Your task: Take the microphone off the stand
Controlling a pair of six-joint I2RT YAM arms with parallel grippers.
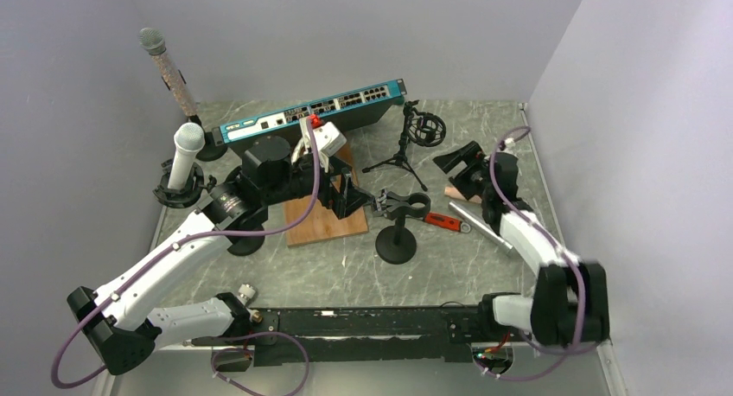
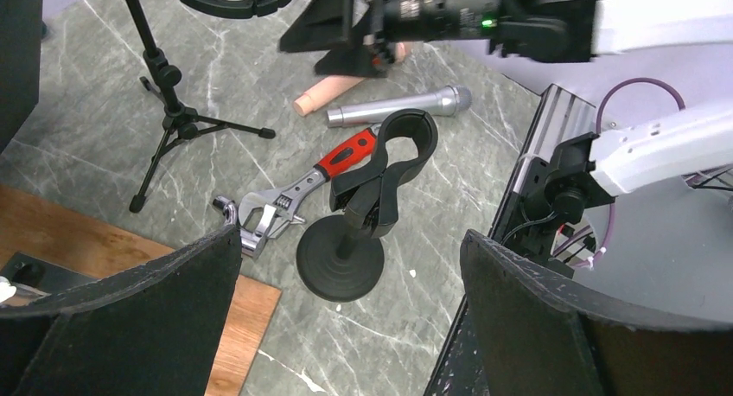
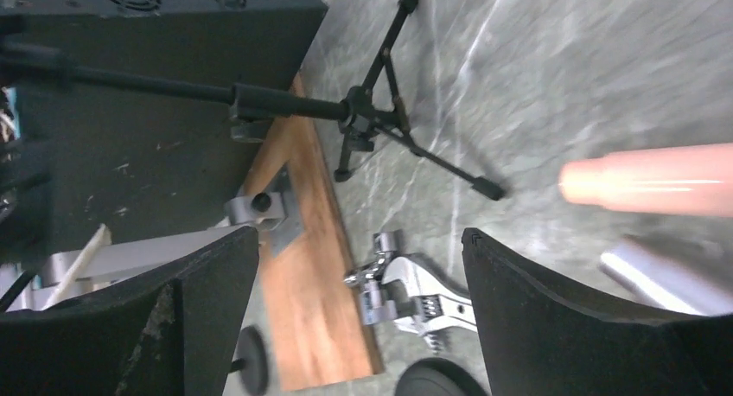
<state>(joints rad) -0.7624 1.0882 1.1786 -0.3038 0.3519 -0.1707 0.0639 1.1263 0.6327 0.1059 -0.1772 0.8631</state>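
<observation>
A black round-base stand with a spring clip stands mid-table, and its clip is empty. A silver microphone lies flat on the table to its right, head pointing to the near right. My left gripper hovers just left of the stand, open, with nothing between its fingers; its wrist view looks down on the stand's base. My right gripper hangs open above the table behind the lying microphone, empty. A white microphone sits upright in a holder at the far left.
A red-handled wrench lies between stand and silver microphone. A small tripod with shock mount stands behind. A pink cylinder lies under the right gripper. A wooden board, a network switch and a glittery microphone sit further back and left.
</observation>
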